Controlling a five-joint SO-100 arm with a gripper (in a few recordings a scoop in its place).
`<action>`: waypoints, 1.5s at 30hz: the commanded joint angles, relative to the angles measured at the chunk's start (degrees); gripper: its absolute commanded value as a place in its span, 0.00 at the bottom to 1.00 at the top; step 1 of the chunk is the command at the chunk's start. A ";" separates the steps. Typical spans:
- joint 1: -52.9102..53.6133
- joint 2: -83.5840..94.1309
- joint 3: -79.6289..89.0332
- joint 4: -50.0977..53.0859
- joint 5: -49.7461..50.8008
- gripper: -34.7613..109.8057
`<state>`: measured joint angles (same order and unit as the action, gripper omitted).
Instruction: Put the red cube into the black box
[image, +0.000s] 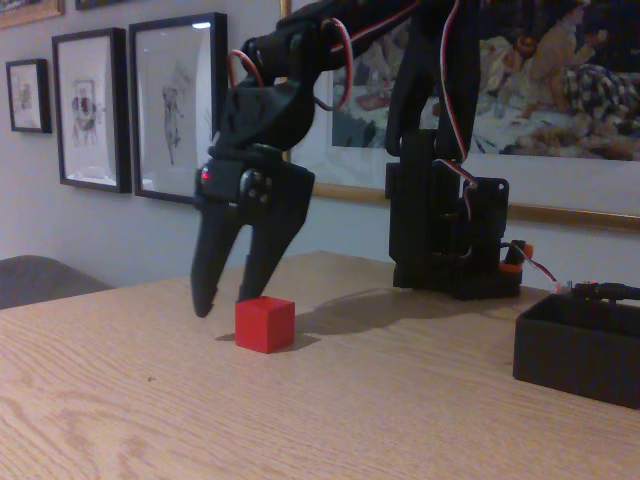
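Note:
The red cube (265, 324) rests on the wooden table (300, 420), left of centre in the fixed view. My black gripper (228, 298) points down just left of and behind the cube, its fingers spread open with nothing between them. One fingertip (204, 304) nearly touches the table left of the cube; the other ends just behind the cube's top left edge. The black box (580, 347) sits at the right edge of the table, well apart from the cube.
The black robot base (450, 235), with wires and an orange clip, stands behind the middle of the table. Framed pictures hang on the wall behind. Bare tabletop lies between the cube and the box.

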<state>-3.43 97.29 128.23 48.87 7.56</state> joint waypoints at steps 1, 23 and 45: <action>-1.32 -1.58 -2.90 0.53 1.14 0.33; -1.49 -0.44 -3.78 2.55 1.23 0.34; 4.13 3.16 -2.02 6.77 -1.58 0.45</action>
<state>-0.44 97.47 125.68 54.76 6.33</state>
